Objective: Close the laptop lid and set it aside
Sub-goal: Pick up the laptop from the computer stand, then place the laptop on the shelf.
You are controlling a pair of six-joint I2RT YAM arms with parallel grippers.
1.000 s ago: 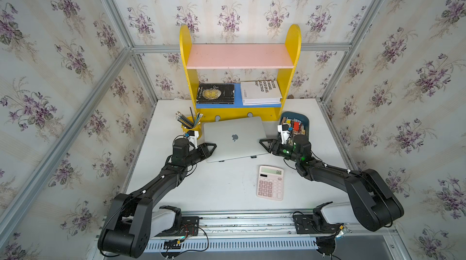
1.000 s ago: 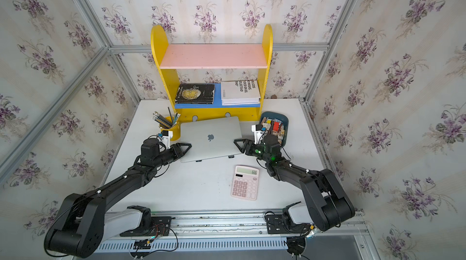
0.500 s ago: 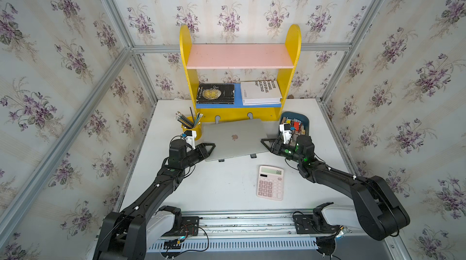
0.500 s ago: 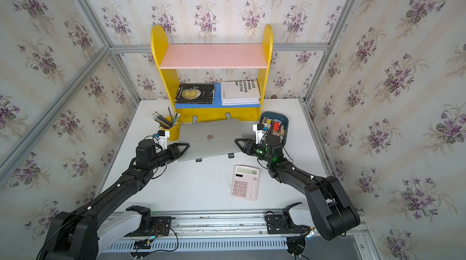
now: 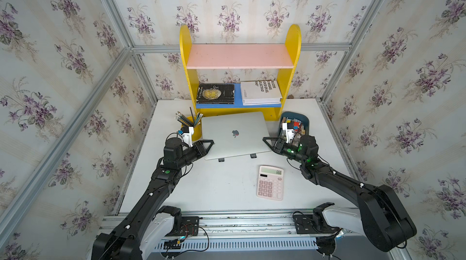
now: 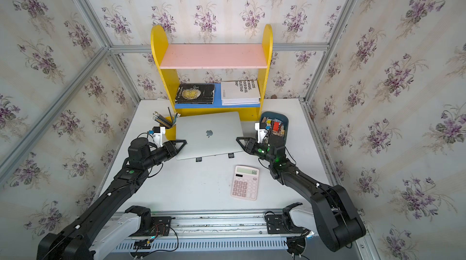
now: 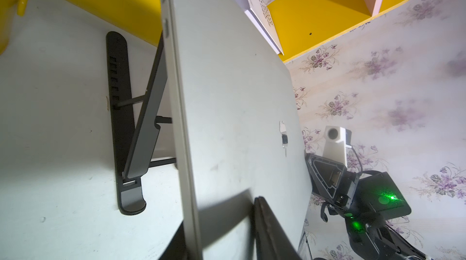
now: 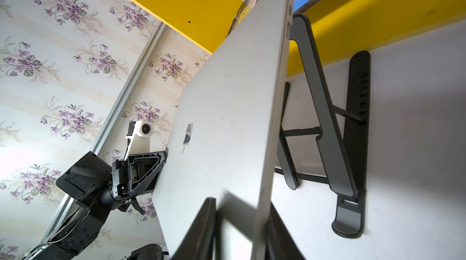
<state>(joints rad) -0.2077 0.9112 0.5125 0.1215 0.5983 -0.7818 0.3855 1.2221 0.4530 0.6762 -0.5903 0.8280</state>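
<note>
Two grips are recorded: left hand and right hand are clamped on opposite side edges of the closed laptop between them; black stand is seen beneath.

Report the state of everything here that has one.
laptop lid, closed.
laptop, lifted off black stand.
left pincer, straddling the laptop's side edge; grip holding.
right pincer, straddling the opposite edge; grip holding.
calculator, on, digits showing.
pencil cup, upright, filled.

Silver laptop, pink calculator, yellow shelf
</note>
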